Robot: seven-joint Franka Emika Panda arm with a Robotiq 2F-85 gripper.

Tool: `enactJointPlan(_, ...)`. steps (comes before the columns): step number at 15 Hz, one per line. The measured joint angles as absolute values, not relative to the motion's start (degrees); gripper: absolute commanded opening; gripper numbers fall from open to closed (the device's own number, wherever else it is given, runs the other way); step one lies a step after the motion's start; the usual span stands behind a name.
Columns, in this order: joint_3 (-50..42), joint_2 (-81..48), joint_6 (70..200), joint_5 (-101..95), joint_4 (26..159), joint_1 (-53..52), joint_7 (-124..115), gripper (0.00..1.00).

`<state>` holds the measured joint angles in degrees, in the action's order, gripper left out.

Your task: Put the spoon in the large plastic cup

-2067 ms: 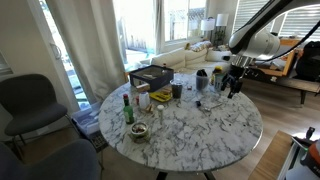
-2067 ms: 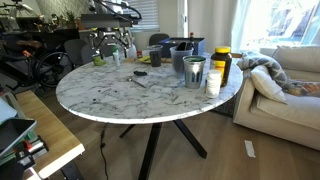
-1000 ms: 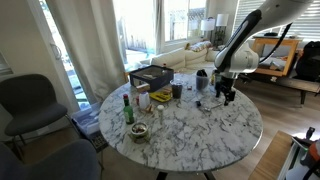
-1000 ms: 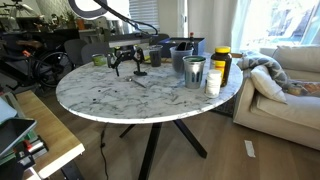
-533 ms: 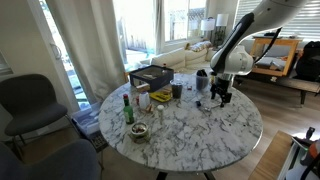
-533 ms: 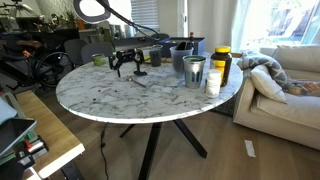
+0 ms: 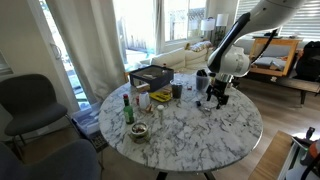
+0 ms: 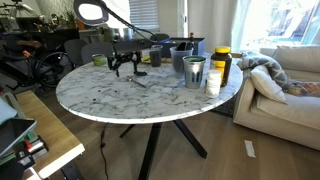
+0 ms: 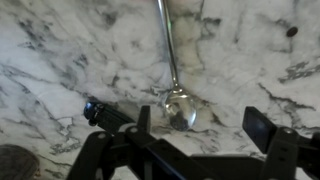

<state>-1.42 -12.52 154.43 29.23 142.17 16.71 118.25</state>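
Hovering over the spoon, the pincer gapes wide and empty, a small black object beside the left finger.

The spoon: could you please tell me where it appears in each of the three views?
In an exterior view: the spoon lies right of centre on the marble, beside the gripper.
In an exterior view: the spoon lies left of centre, just in front of the gripper.
Wrist view: centre, with the handle running to the top edge and the bowl just above the open gripper.
Shared landmark: the gripper.
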Motion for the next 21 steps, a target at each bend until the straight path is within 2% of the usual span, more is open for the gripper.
enactJointPlan(1,-1.4,-12.8,154.5,29.6,142.1,16.9,118.9,0.83)
enactJointPlan(3,-1.4,-13.7,154.8,29.9,141.8,17.4,119.8,0.73)
enactJointPlan(4,-1.4,-14.1,155.1,30.0,141.6,17.7,120.0,0.74)
enactJointPlan(5,-1.4,-14.7,155.5,30.2,141.4,18.0,120.5,0.68)
enactJointPlan(6,-1.4,-15.2,155.9,30.5,141.2,18.2,120.8,0.68)
enactJointPlan(7,-1.4,-15.8,156.1,30.7,140.9,18.4,120.8,0.63)
enactJointPlan(8,-1.4,-16.3,156.3,30.8,140.7,18.6,120.8,0.51)
enactJointPlan(9,-1.4,-16.8,156.3,30.9,140.4,18.7,120.8,0.5)
enactJointPlan(10,-1.4,-17.2,156.3,30.9,140.1,18.8,120.8,0.41)
enactJointPlan(11,-1.4,-17.6,156.3,30.9,139.8,19.0,120.8,0.36)
enactJointPlan(12,-1.3,-18.0,156.3,30.9,139.6,19.1,120.8,0.19)
enactJointPlan(14,-0.9,-18.5,156.3,30.9,139.2,19.7,120.8,0.04)
enactJointPlan(16,-0.5,-18.5,156.3,30.9,139.1,20.3,120.8,0.0)
enactJointPlan(21,2.9,-17.3,154.2,37.8,138.5,23.0,124.2,0.02)
